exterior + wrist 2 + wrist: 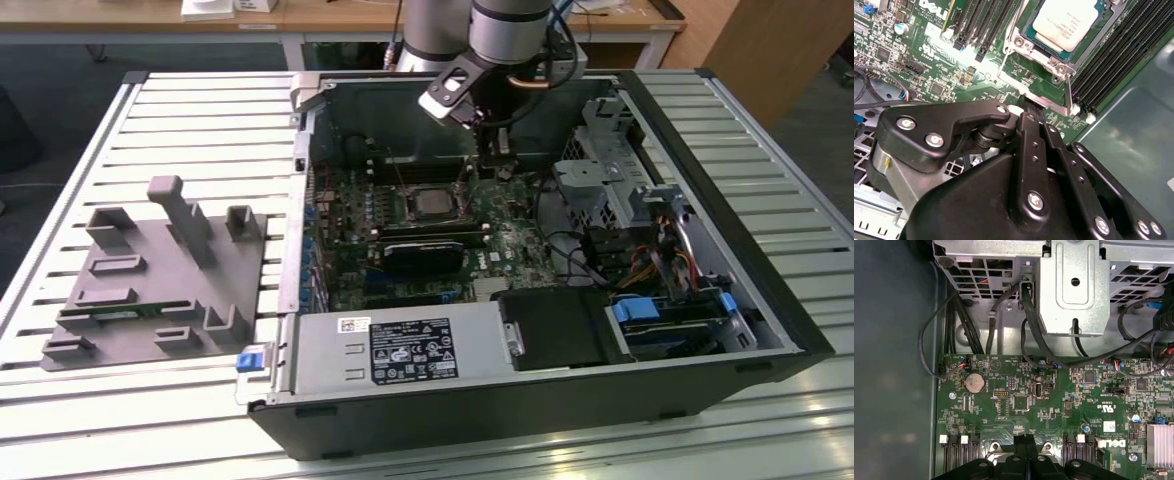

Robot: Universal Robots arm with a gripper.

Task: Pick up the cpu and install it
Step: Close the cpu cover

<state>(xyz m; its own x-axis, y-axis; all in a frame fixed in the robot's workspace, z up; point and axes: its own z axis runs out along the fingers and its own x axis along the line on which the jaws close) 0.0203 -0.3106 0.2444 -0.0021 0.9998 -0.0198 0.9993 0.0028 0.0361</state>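
Note:
The cpu [430,203] lies flat in its socket on the green motherboard [360,270] inside the open computer case, its silvery top facing up. In the second wrist view the cpu [1066,22] sits inside the metal socket frame [1019,47]. My gripper [495,168] reaches down into the case just to the exterior view's right of the socket. Its black fingers [1030,131] are pressed together, with their tips at the board by the socket's edge and lever [1069,95]. In the first wrist view the gripper [1025,441] is shut, and nothing shows between the tips.
A grey parts fixture [147,280] lies on the slatted table at the exterior view's left. Inside the case are a black heatsink block [424,250], a power supply [400,350], a metal drive cage [1074,290] with black cables [1029,325], and memory slots [1114,65].

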